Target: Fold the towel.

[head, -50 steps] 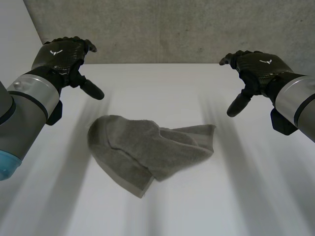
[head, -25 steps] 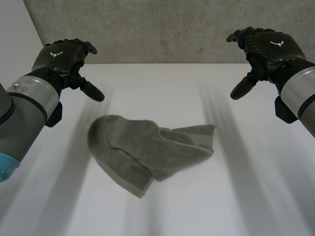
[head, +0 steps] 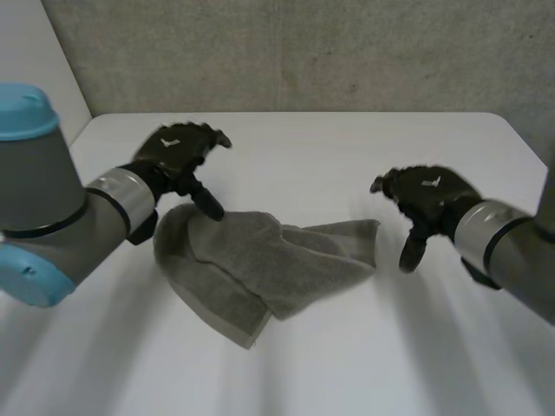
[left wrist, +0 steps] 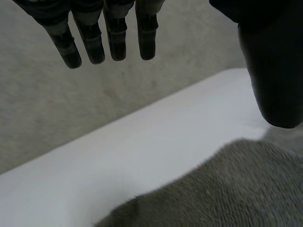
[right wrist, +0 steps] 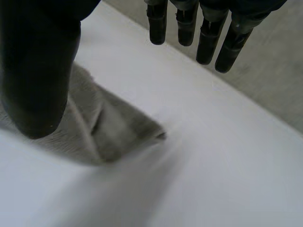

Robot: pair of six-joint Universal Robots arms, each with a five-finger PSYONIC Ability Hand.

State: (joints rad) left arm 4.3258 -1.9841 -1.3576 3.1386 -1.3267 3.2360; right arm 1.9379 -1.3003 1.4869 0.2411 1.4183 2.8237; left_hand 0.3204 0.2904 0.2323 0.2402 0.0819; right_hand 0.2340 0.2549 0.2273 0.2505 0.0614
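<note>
The left hand hovers open-fingered and empty, thumb over the far-left edge of a grey terry towel. The right hand, fingers likewise apart, hangs just beside its right corner. The towel lies rumpled and partly doubled over on a smooth white table, before a rough grey wall.

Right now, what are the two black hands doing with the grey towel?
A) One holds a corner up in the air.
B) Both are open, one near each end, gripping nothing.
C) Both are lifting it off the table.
B: the left hand and right hand have straight fingers by opposite ends of the towel, which lies crumpled on the table.
</note>
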